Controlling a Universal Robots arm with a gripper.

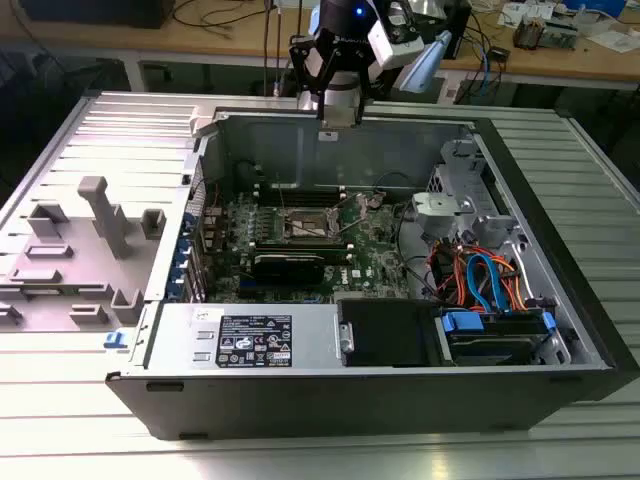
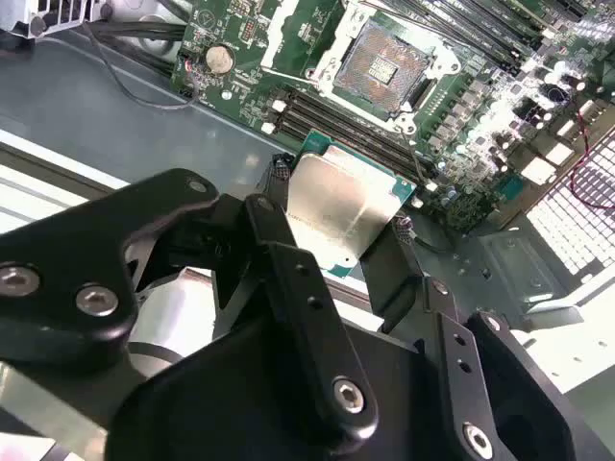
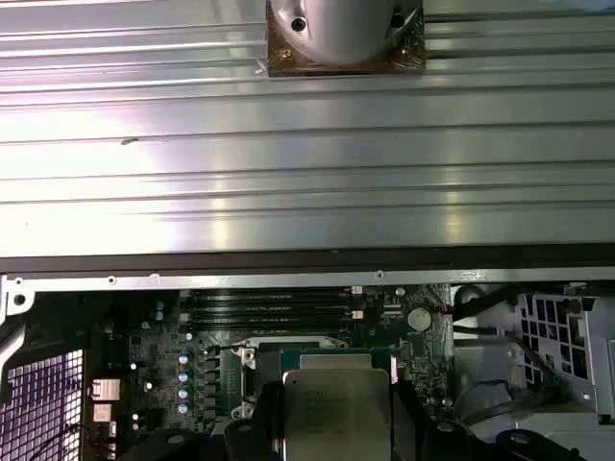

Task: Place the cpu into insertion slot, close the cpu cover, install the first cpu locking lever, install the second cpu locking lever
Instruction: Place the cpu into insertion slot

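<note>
Silver square cpu (image 2: 336,192) clamped in black gripper (image 2: 338,229)
Matte top faces wrist cameras (dark square slot (image 2: 384,69) bare).

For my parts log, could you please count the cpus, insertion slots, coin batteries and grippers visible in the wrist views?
cpu: 1
insertion slot: 1
coin battery: 1
gripper: 1
Total: 4

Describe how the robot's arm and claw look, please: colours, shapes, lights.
The claw is matte black: flat jointed link bars held by silver screws. The arm's wrist is black with a glowing blue light and a silver cylindrical section beneath it.
</note>
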